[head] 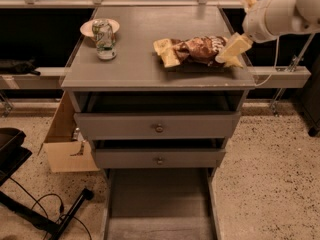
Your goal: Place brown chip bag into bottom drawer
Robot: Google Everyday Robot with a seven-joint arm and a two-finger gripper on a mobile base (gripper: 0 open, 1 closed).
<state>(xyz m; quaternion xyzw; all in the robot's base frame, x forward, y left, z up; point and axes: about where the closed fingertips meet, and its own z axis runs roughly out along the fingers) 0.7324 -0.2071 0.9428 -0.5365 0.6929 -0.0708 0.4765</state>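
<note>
The brown chip bag (192, 50) lies on the grey cabinet top (140, 59), toward its right side, dark brown in the middle with pale yellow ends. My gripper (233, 50) hangs from the white arm at the upper right and sits over the bag's right end, right at the foil. The bottom drawer (159, 204) is pulled out at the foot of the cabinet, a wide shallow grey tray with nothing in it.
A green-and-white soda can (104, 39) stands at the left of the cabinet top, in front of a small plate (93, 28). Two upper drawers with round knobs (159, 128) are slightly open. A cardboard box (65, 144) sits on the floor at left, with cables and a black stand.
</note>
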